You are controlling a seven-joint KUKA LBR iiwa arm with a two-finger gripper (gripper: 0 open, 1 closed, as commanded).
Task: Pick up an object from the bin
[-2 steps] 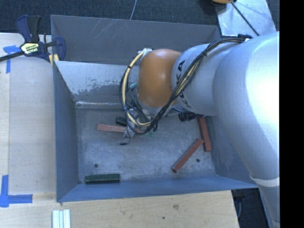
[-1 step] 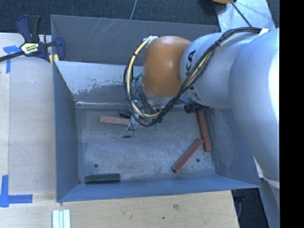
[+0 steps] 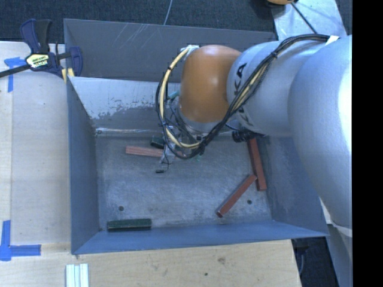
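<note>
My gripper hangs low over the back middle of the bin floor, mostly hidden beneath the arm's orange cover and cables. A flat pinkish-brown stick lies just to its left, and the stick's right end reaches under the gripper. A small dark piece lies on the floor right below the gripper. Whether anything is held I cannot make out.
Two reddish-brown sticks lie at the right: one runs along the right wall, the other slants toward the front. A dark green bar rests against the front wall at the left. The big grey arm covers the bin's right back corner.
</note>
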